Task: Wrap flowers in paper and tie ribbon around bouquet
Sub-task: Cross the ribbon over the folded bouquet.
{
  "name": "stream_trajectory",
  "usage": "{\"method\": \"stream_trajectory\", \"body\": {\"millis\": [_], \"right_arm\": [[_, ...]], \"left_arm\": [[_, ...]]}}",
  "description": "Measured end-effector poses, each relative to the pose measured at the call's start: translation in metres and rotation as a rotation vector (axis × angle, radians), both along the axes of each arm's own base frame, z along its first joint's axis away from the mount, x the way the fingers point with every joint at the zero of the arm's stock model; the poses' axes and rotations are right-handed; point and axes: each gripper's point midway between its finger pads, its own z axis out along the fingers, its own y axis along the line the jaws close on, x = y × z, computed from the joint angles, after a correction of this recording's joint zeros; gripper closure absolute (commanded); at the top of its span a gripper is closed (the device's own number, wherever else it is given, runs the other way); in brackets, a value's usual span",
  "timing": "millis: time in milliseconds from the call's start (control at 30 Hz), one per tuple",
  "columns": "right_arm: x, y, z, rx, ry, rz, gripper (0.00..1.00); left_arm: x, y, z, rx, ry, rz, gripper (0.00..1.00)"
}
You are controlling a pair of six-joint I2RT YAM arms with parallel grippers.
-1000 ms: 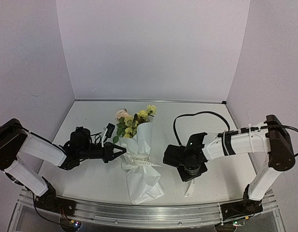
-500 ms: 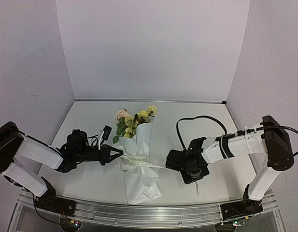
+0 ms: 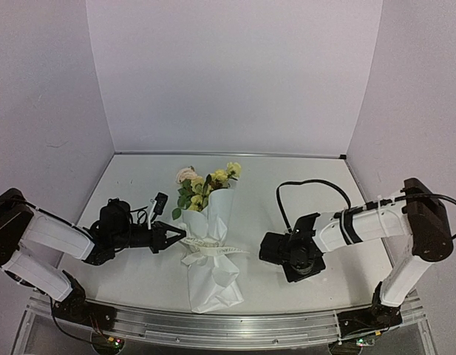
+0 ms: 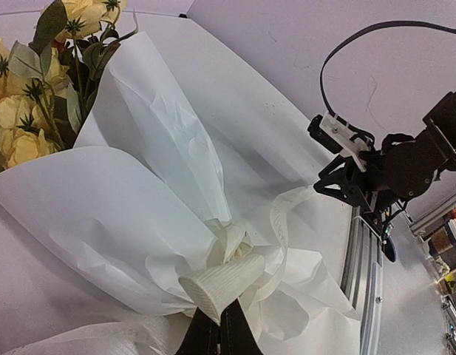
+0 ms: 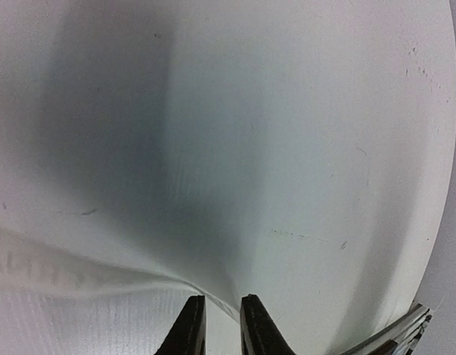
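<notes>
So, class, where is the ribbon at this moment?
In the top view, the ribbon is wrapped round the waist of the bouquet, mid-table between the two arms. The left gripper pinches one end on its left side.

My top camera sits high behind both my bases, looking down and forward from well off over the whole table (image 3: 272, 185) and both arms. My left wrist camera rides just behind my left gripper (image 4: 219, 316) and looks out past its jaws, close on the bouquet (image 4: 161, 170) ahead of them, with my right gripper (image 4: 325, 186) beyond. My right wrist camera stares past its own jaws, very near the tabletop. The top and left wrist views share the bouquet.
</notes>
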Motion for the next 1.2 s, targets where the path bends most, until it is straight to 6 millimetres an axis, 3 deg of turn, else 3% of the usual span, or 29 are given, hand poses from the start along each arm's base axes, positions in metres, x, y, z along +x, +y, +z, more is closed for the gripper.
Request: {"method": "stream_trajectory", "body": {"millis": [100,300,467,600,700,867,1133,1200], "right_arm": [[0.003,0.008,0.013,0.044,-0.036,0.035,0.37],[0.022,0.06,0.067,0.313,-0.175,0.15,0.15],[0.039,0.125,0.099,0.524,-0.256,0.311,0.18],[0.049,0.187,0.099,0.597,-0.215,0.447,0.21],[0.047,0.215,0.09,0.644,-0.165,0.521,0.27],[0.039,0.235,0.069,0.682,-0.068,0.596,0.35],[0.034,0.24,0.055,0.7,0.001,0.632,0.41],[0.036,0.239,0.05,0.696,0.007,0.631,0.47]], "left_arm": [[-0.002,-0.001,0.0,-0.002,0.002,-0.01,1.0],[-0.006,-0.003,-0.002,-0.001,0.006,-0.041,1.0],[-0.009,-0.004,0.0,-0.007,0.005,-0.06,1.0],[-0.01,-0.004,0.002,-0.011,0.002,-0.065,0.99],[-0.013,-0.006,0.003,-0.012,0.003,-0.076,0.98],[-0.023,-0.012,0.006,-0.012,0.001,-0.101,0.97],[-0.026,-0.011,0.011,0.003,-0.001,-0.085,0.97],[-0.025,-0.01,0.012,0.006,-0.003,-0.078,0.97]]}}
